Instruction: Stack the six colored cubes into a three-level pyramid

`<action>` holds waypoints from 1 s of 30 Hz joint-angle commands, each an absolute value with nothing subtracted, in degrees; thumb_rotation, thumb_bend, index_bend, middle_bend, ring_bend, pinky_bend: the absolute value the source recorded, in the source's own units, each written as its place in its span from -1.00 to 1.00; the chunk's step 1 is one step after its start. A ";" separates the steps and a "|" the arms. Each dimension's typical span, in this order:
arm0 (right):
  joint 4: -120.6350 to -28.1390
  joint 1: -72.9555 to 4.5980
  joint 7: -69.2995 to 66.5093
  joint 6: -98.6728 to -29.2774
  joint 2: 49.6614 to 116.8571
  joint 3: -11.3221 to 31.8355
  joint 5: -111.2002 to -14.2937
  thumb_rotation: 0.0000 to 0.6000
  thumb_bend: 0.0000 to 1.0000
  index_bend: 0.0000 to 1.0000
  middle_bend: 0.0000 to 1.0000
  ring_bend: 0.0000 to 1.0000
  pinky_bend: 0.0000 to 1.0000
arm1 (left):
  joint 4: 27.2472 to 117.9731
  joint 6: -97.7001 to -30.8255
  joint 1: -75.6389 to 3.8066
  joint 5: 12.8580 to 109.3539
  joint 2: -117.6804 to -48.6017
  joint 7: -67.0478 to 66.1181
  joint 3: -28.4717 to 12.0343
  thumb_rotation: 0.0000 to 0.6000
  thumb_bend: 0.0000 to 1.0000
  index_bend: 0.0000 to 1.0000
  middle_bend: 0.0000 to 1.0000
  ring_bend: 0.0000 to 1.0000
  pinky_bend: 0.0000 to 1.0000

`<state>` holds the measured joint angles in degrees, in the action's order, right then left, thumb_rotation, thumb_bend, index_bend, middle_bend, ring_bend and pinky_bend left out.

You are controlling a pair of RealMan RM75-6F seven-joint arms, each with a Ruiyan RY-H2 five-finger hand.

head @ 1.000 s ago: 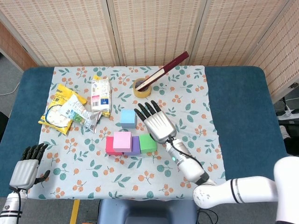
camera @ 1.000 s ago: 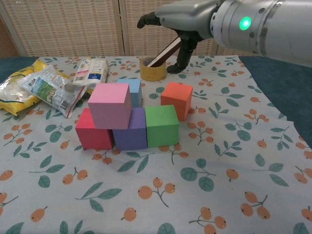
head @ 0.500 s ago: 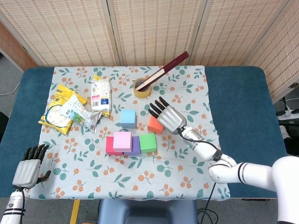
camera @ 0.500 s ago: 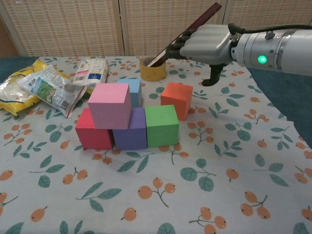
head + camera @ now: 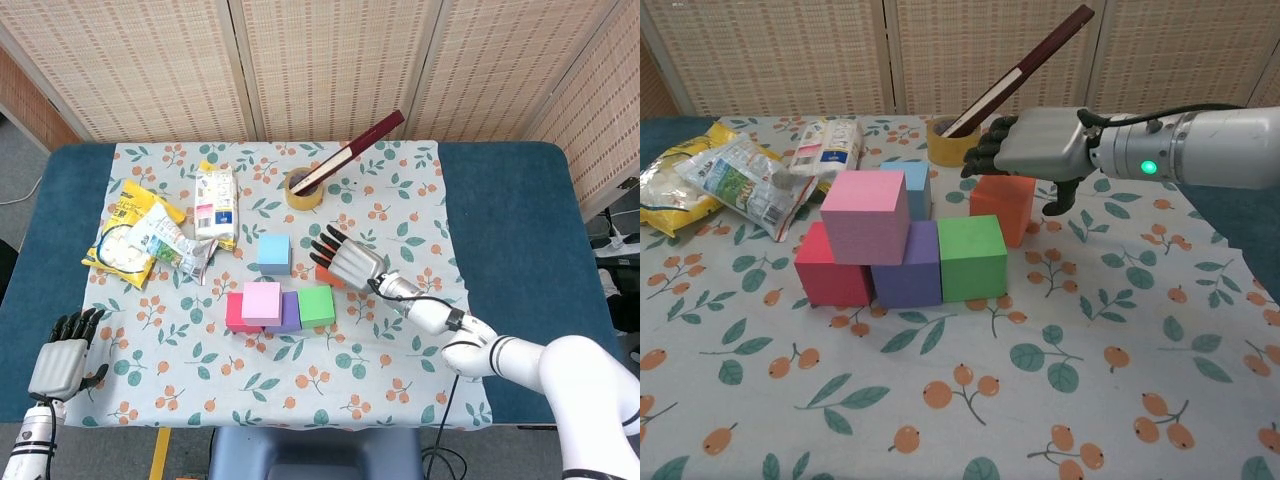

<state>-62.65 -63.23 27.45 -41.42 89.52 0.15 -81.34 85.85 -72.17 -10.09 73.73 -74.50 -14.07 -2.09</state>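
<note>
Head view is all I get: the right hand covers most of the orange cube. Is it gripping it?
Observer: No. In the chest view the right hand is palm down over the orange cube, fingers stretched out, not wrapped around it. I can't tell whether it touches the top.
Operator: Thumb?
Observer: The thumb hangs down to the right of the cube in that view, with a gap between them.
Operator: Cube off the cloth?
Observer: No, it sits flat on the tablecloth, just behind the green cube.
</note>
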 commanded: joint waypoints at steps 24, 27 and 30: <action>-56.46 -61.78 21.53 -40.30 94.33 2.35 -82.19 1.00 -0.68 -0.62 -0.56 -1.00 -1.00 | 85.73 -72.54 -10.05 73.31 -74.58 -14.24 -2.06 1.00 -0.38 -1.00 -0.92 -1.00 -0.89; -56.01 -61.64 21.04 -41.35 94.68 2.50 -82.95 1.00 -0.68 -0.31 -0.35 -0.99 -1.00 | 85.71 -72.45 -10.07 73.25 -74.55 -14.17 -2.04 1.00 -0.38 -1.00 -0.92 -1.00 -0.89; -55.77 -61.35 20.76 -42.92 94.67 2.40 -84.16 1.00 -0.68 0.05 -0.09 -0.84 -1.00 | 85.74 -72.46 -10.08 73.24 -74.53 -14.16 -2.04 1.00 -0.38 -1.00 -0.91 -1.00 -0.89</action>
